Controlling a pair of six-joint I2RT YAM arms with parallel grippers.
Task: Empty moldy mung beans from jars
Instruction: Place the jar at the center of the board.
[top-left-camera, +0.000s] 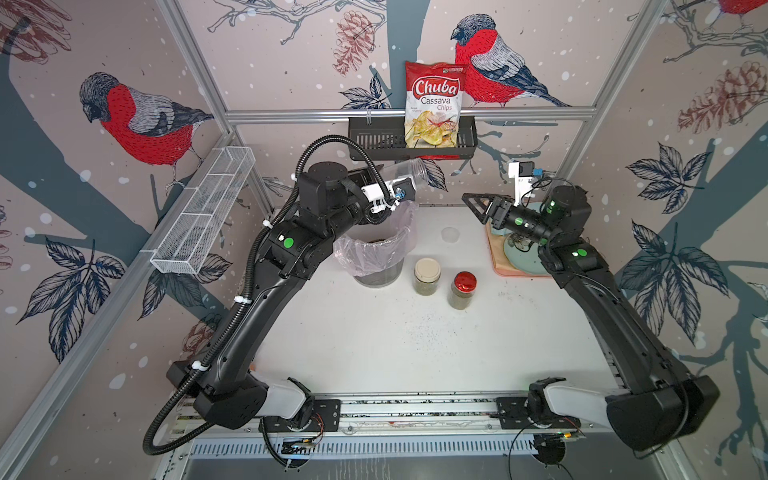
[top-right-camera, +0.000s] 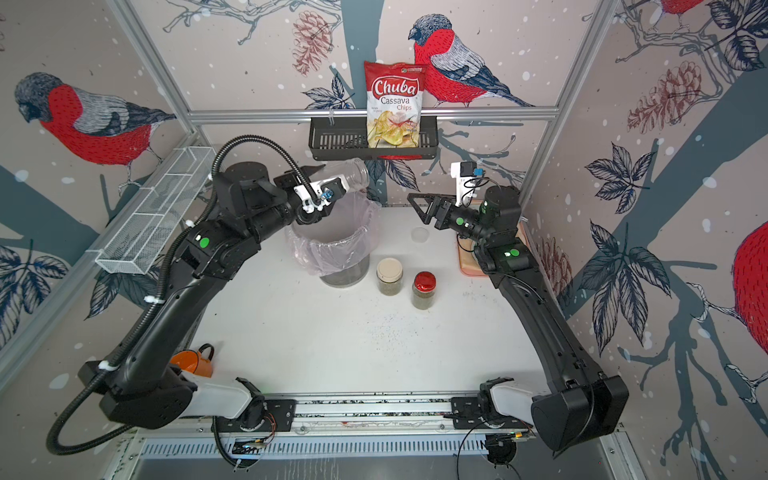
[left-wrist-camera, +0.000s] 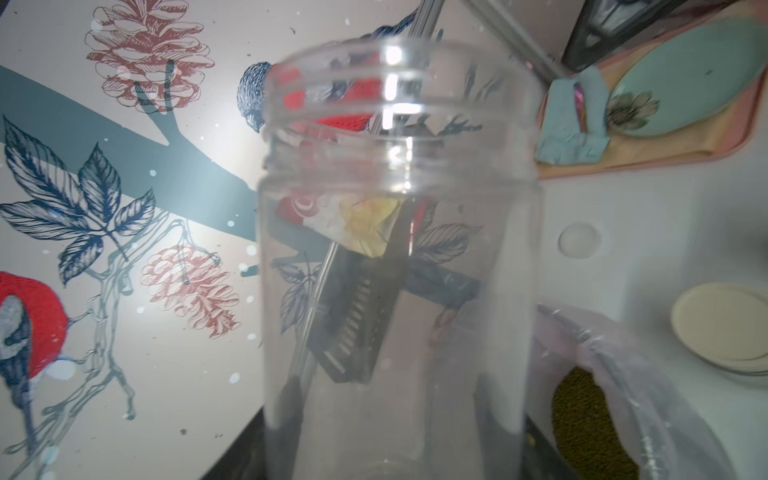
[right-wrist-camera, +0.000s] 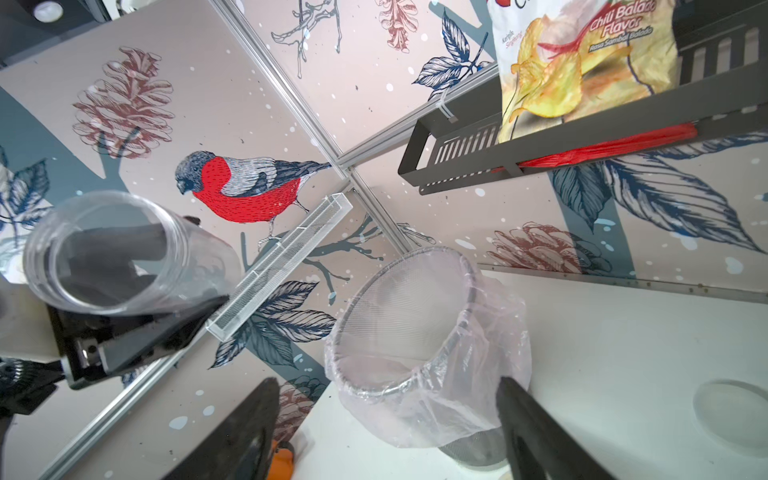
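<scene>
- The left gripper (top-left-camera: 397, 183) is clamped on the lidless jar (top-left-camera: 413, 174), holding it tipped on its side above the bin (top-left-camera: 376, 275), likely so that its contents drop in. The clear plastic jar, with its threaded neck, looks empty.
- The bin is grey mesh under a thin, crinkled liner (top-left-camera: 347, 254). It holds a heap of mung beans (left-wrist-camera: 590, 419), olive-coloured and grainy.
- Just right of the bin stands the beige-lidded jar (top-left-camera: 427, 276), and beyond it the red-lidded jar (top-left-camera: 463, 291). Both are upright and capped with beans inside, probably next to be emptied.
- Farther right of the bin, the right gripper (top-left-camera: 471, 203) hovers with its jaws apart and nothing between them.
</scene>
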